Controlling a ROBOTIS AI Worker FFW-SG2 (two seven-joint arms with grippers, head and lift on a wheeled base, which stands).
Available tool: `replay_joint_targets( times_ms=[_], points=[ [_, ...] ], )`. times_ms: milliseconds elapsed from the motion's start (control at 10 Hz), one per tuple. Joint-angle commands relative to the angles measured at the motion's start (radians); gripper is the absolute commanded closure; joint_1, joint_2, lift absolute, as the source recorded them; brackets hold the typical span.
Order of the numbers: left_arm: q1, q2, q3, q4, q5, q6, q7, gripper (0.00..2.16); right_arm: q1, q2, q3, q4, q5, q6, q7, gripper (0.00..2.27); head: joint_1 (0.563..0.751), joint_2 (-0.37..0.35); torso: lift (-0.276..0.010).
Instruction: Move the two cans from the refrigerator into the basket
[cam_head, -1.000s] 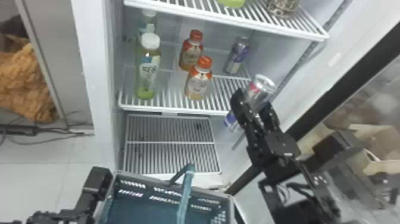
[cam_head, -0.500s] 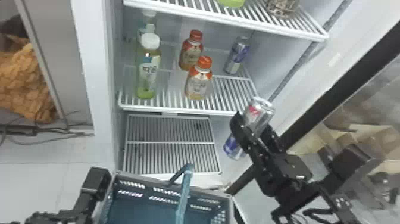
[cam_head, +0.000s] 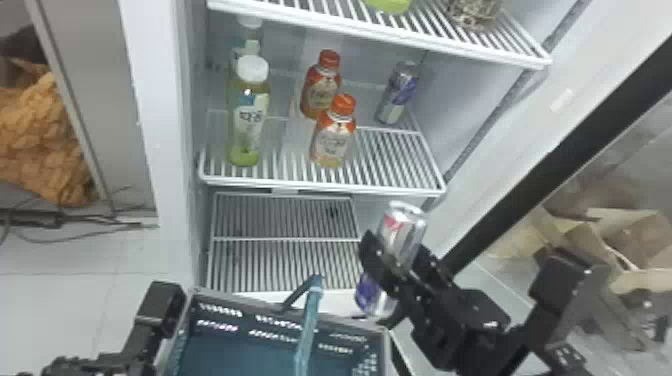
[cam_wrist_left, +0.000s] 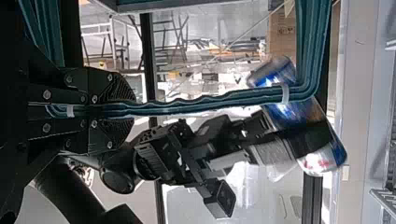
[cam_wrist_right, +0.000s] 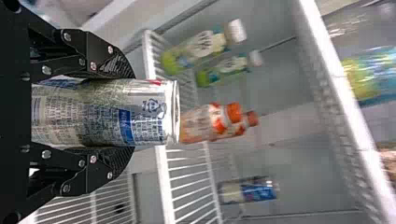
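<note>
Plainly, in the head view the right gripper (cam_head: 397, 246) clenches 1 tilted silver-and-blue can (cam_head: 406, 231), near the basket (cam_head: 240, 302); the left gripper (cam_head: 160, 307) sits lower left, and can 2 (cam_head: 398, 95) stands on a shelf. Left wrist view: the fingers clamp the teal handle (cam_wrist_left: 210, 103). Right wrist view: 2 fingers grasp the can, showing fine print, 1 blue patch and red trim.

Right end effector (cam_head: 397, 247) clamped, tilted; left arm (cam_head: 132, 350) low.

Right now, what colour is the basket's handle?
Teal; the handle shows best in the left wrist view.
</note>
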Motion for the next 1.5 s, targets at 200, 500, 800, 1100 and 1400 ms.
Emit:
replay_joint_targets(
  times_ms=[200,500,800,1100,1400],
  points=[
    [-0.002,0.0,0.0,0.0,-0.004,0.013,0.0,1.21,-0.014,0.007,-0.056,-0.063,0.007,0.274,0.008,0.69,0.695,-0.35,-0.266],
    [-0.002,0.0,0.006,0.0,-0.01,0.013,0.0,1.21,0.01,0.003,-0.058,-0.11,-0.021,0.402,0.024,0.69,0.695,-0.35,-0.266],
    [-0.007,0.0,0.01,0.0,-0.014,0.013,0.0,1.21,0.01,-0.005,-0.074,-0.142,-0.037,0.508,0.037,0.69,0.695,-0.35,-0.266],
    [-0.002,0.0,0.01,0.0,-0.012,0.013,0.0,1.21,-0.005,-0.005,-0.074,-0.144,-0.033,0.567,0.042,0.62,0.695,-0.35,-0.266],
    [-0.002,0.0,0.01,0.0,-0.012,0.013,0.0,1.21,-0.034,0.0,-0.078,-0.107,-0.023,0.559,0.05,0.48,0.695,-0.35,-0.266]
  ],
)
